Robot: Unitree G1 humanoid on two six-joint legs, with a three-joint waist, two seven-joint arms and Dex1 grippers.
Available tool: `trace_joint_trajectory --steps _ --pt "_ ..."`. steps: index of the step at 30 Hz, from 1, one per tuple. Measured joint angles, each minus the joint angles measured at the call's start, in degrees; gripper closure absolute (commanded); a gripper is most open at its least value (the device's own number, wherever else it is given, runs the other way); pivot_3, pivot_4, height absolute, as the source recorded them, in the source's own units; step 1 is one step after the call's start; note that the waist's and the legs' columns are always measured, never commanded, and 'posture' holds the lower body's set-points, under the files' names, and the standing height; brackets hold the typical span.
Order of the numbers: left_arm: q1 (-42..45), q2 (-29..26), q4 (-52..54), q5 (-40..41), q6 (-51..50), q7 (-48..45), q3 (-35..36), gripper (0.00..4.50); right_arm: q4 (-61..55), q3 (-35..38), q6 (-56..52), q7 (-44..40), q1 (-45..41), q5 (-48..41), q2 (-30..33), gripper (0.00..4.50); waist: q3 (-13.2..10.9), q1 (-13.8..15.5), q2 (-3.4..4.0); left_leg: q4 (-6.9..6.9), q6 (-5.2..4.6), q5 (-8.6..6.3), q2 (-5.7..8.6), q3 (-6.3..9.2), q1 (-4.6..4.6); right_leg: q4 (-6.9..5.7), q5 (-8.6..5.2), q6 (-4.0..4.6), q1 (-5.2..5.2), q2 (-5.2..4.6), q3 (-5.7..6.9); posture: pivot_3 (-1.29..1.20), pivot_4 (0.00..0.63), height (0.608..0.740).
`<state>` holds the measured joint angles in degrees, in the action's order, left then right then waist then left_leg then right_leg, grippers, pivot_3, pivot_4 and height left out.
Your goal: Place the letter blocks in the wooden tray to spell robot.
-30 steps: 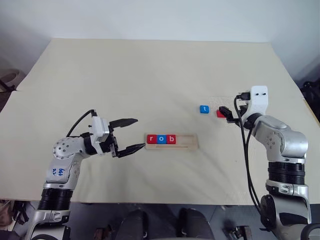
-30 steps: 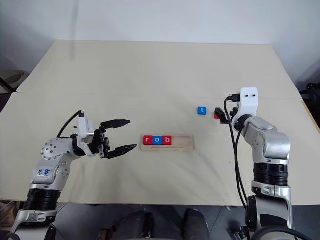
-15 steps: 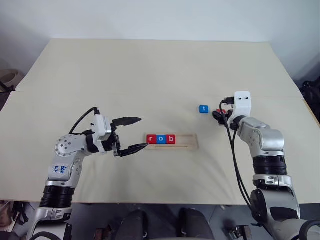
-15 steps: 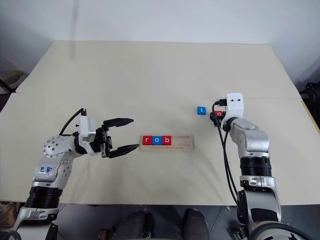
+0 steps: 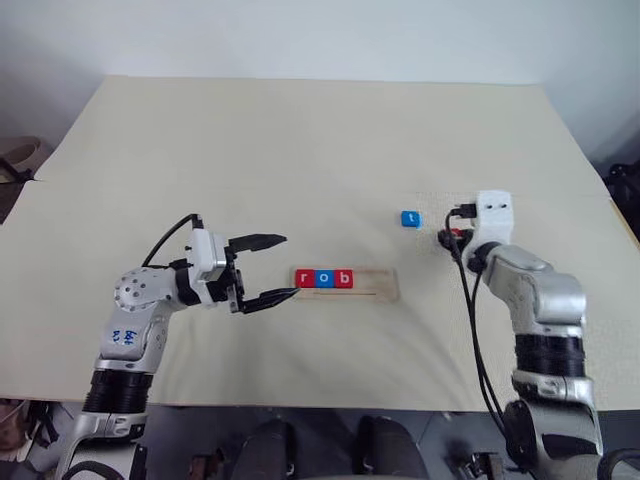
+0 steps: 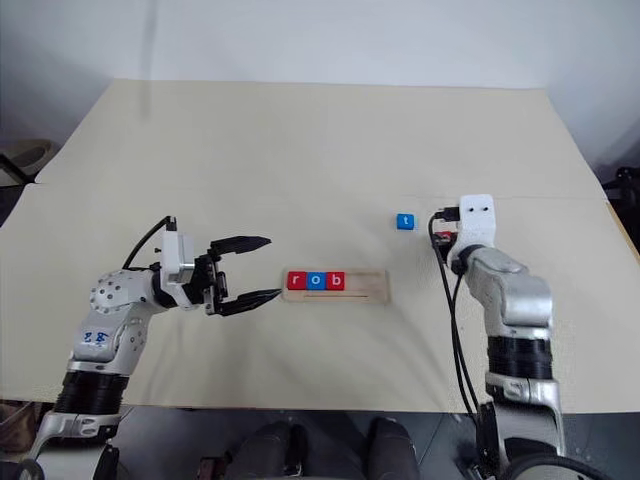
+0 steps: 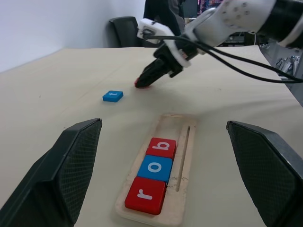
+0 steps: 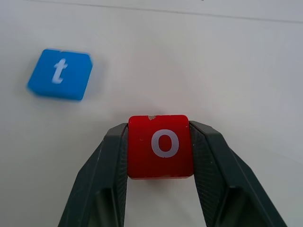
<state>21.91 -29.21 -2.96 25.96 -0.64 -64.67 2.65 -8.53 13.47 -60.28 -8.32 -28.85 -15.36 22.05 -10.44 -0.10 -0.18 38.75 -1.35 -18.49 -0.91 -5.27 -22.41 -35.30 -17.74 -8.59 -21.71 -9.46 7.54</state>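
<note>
Open room: bare desk (image 5: 300, 150) beyond the wooden tray (image 5: 372, 285); its right half vacant.
Blocks: red r, blue o, red b (image 5: 322, 278) fill the tray's left; blue t (image 5: 409, 218) lies loose.
Right claw (image 8: 161, 142): pinching red o (image 8: 161, 145).
Left claw (image 5: 268, 270): spread, beside tray's left end.

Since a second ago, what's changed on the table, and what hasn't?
The right gripper has closed on the red o block, its fingers now pressing both sides; a second ago they stood open around it. The arm has also drawn back a little toward the robot. Unchanged: the blue t block lies loose on the table, r, o, b sit in the wooden tray, and the left gripper hovers open beside the tray's left end.
</note>
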Motion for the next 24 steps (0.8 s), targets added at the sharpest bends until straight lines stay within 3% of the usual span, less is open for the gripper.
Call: trace_joint_trajectory --steps 4,11,16,20,22,24 --pt "0.87 0.42 -1.99 -0.02 0.15 -0.86 -0.41 0.00 -13.54 3.34 -9.58 1.84 5.82 -2.10 -2.52 3.03 0.00 -0.02 0.00 -0.05 0.00 0.00 0.03 -0.01 0.01 0.03 0.00 0.00 0.00 0.00 -0.01 0.00 0.150 0.740" --pt "2.07 1.58 -2.79 -0.04 0.33 -1.46 -0.85 0.00 -23.72 5.35 -16.65 4.98 11.38 -2.93 -9.87 3.03 0.00 -0.13 0.01 -0.14 0.00 0.00 0.06 -0.05 0.02 0.02 0.00 0.00 -0.07 0.02 -0.07 0.00 0.150 0.740" --pt "2.06 1.54 -2.79 -0.04 0.32 -1.68 -0.99 0.00 -23.91 4.87 -17.24 4.95 11.68 -2.85 -10.00 1.36 0.00 -0.14 0.01 -0.14 0.00 0.00 0.06 -0.06 0.01 0.01 0.00 0.00 -0.10 0.02 -0.08 0.00 0.150 0.740" --pt "1.89 1.00 -2.67 -0.04 0.22 -1.69 -0.88 0.00 -22.25 4.86 -17.24 0.19 9.90 -4.38 -2.93 0.02 0.00 -0.08 0.00 -0.13 -0.02 -0.01 0.08 -0.07 0.00 0.05 0.00 0.00 -0.10 0.00 -0.11 0.00 0.150 0.740" --pt "1.56 0.87 -2.53 -0.03 0.09 -1.62 -0.76 0.00 -21.29 4.87 -15.98 -4.27 8.77 -5.72 2.42 0.02 0.00 -0.10 0.00 -0.17 -0.03 -0.01 0.06 -0.06 0.01 0.09 0.00 0.00 -0.09 0.01 -0.08 0.00 0.150 0.740" --pt "0.51 0.64 -1.83 0.00 -0.02 -1.61 -0.71 0.00 -18.37 2.50 -9.94 -14.49 9.52 -7.84 12.20 0.02 -0.02 -0.09 0.04 -0.27 -0.05 -0.02 0.09 -0.10 0.01 0.23 0.01 -0.02 -0.09 0.01 -0.11 0.00 0.150 0.740"
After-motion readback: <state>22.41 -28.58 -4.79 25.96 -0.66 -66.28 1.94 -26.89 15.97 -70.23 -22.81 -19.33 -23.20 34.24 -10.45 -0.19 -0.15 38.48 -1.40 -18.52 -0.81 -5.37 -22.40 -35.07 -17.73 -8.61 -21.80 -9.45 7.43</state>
